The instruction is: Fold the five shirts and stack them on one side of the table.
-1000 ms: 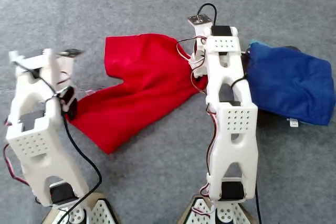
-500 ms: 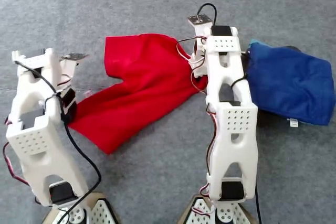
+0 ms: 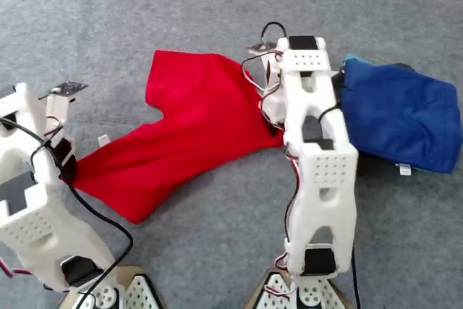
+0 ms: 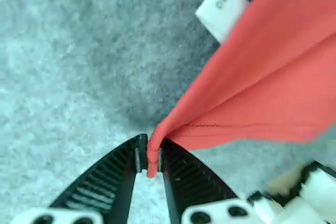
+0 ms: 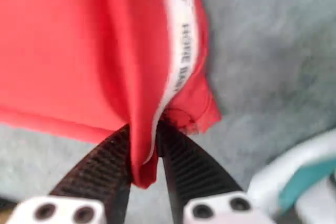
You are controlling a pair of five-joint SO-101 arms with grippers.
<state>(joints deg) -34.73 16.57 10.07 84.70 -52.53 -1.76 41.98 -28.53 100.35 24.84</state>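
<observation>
A red shirt (image 3: pixel 181 132) lies stretched across the middle of the grey table between the two arms. My left gripper (image 4: pixel 149 163) is shut on a corner of the red shirt (image 4: pixel 262 93), at its left end beside a white label (image 4: pixel 223 6). In the high view that gripper (image 3: pixel 66 168) sits at the shirt's left tip. My right gripper (image 5: pixel 147 169) is shut on the red shirt (image 5: pixel 68 40) at an edge with a white printed band (image 5: pixel 178 51). From above, the right gripper (image 3: pixel 273 117) is at the shirt's right edge. A folded blue shirt (image 3: pixel 401 113) lies at the right.
The right arm (image 3: pixel 315 164) stands between the red shirt and the blue shirt. A black garment edge (image 3: pixel 376 164) peeks from under the blue one. Bare grey table (image 3: pixel 217 251) spreads in front of the red shirt and along the far side.
The left arm has pulled back to the left and toward the front, drawing the red shirt's corner with it. The shirt is now stretched flatter and wider; the right arm shifted slightly.
</observation>
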